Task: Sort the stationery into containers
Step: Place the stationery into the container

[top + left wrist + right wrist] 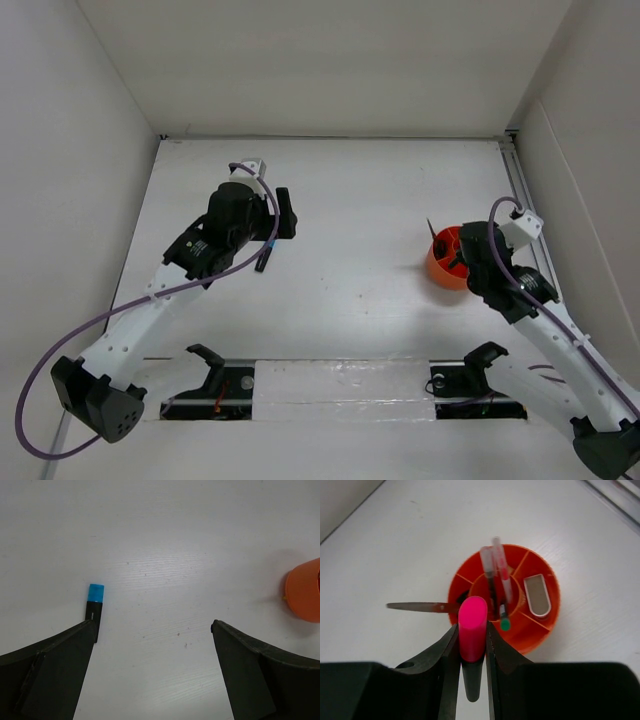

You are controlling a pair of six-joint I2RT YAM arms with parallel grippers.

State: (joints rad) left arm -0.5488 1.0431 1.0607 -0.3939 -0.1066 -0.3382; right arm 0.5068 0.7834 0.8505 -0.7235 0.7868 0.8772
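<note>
Right end effector [472,630] pinches pink marker [472,620] by cup [532,640]; left end effector [152,626] spread beside blue marker [95,602].

Top external: overhead from the near side, whole table [350,300].
Left wrist: high above the table.
Right wrist: close above orange cup [540,630].
Shared: cup — all views.

Left arm [150,300] stretched forward, jaws wide apart, right arm [558,330] bent inward, jaws clamped narrow.
</note>
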